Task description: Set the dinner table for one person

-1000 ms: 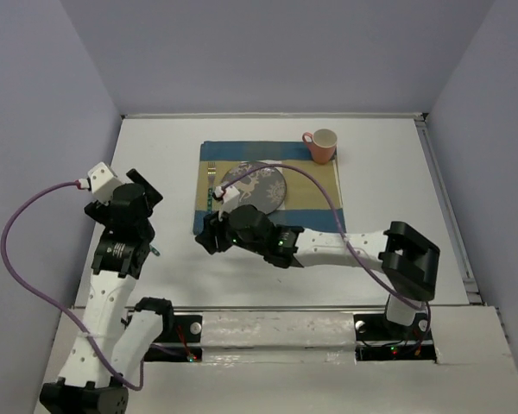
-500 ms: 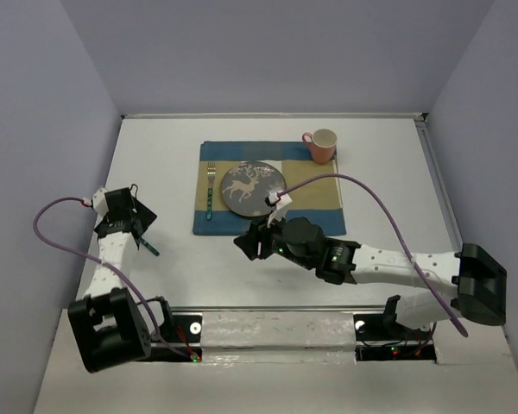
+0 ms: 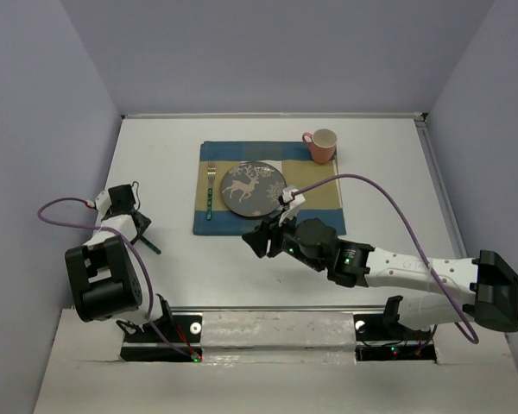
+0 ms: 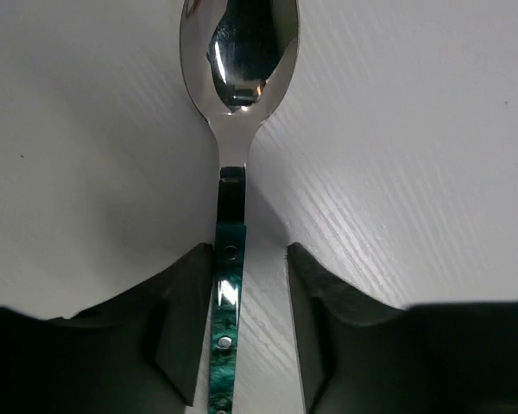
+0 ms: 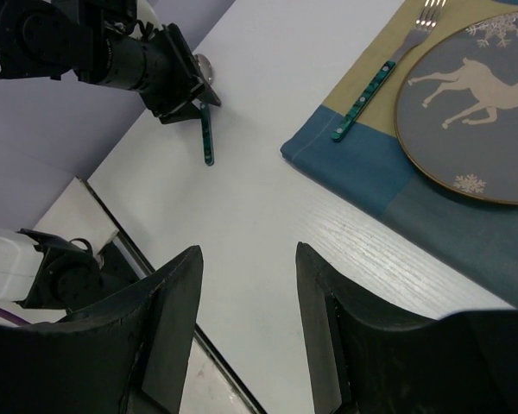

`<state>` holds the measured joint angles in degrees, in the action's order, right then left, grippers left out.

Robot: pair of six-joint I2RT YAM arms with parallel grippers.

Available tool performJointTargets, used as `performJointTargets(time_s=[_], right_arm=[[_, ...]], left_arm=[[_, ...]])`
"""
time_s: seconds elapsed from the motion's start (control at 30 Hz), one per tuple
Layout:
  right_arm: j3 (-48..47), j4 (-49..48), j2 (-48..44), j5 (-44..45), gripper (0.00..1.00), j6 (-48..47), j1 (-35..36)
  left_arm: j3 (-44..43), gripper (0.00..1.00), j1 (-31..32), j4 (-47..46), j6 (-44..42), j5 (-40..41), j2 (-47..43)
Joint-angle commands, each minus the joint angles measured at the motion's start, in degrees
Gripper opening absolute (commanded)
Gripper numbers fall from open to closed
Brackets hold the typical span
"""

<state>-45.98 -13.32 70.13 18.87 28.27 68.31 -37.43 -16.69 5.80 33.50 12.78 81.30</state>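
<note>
Left wrist: left hand [image 4: 250,255], seemingly unclenched, astride spoon [image 4: 231,197] on dinner table [image 4: 414,172].

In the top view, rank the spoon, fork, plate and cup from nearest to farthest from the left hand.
1. Spoon: on the bare table at far left, its handle inside the left hand.
2. Fork: along the left edge of the mat.
3. Plate: mid-mat, right of the fork.
4. Cup: at the mat's far right corner.
</note>
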Motion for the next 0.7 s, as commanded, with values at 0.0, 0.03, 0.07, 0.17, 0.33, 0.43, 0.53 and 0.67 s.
performJointTargets(time_s=[0.0, 0.03, 0.07, 0.17, 0.33, 0.43, 0.53, 0.67], right_arm=[[0.10, -1.71, -1.31, 1.34, 0.53, -0.76, 0.15], [0.36, -1.71, -2.01, 1.52, 0.53, -0.85, 0.15], [0.53, -1.71, -2.53, 2.04, 0.53, -1.11, 0.15], [1.41, -1.62, -4.91, 3.44, 0.53, -1.55, 0.15], [3.35, -0.05, -8.69, 5.56, 0.54, -1.99, 0.15], [3.87, 3.64, -10.01, 9.06, 0.62, -1.91, 0.15], [4.05, 7.68, -11.41, 12.31, 0.86, -2.34, 0.15], [3.70, 14.62, -12.91, 16.88, 0.88, -1.82, -1.08]], left_arm=[[0.51, 0.43, -0.36, 0.18, 2.27, 1.28, 1.15], [0.69, 0.32, -0.36, 0.17, 2.62, 1.46, 1.23], [1.04, 0.29, -0.36, 0.26, 2.80, 1.72, 1.15], [1.66, 0.12, -0.36, 0.18, 3.68, 1.73, 1.06], [1.31, 0.00, -0.45, -0.53, 2.54, 0.32, -0.43], [-1.05, 0.00, -0.01, -0.36, 0.79, -1.78, -4.73], [-5.17, 0.00, 2.35, 0.78, -0.18, -3.28, -10.71], [-14.39, 0.00, 13.93, 4.38, -2.47, 1.45, -14.59]])
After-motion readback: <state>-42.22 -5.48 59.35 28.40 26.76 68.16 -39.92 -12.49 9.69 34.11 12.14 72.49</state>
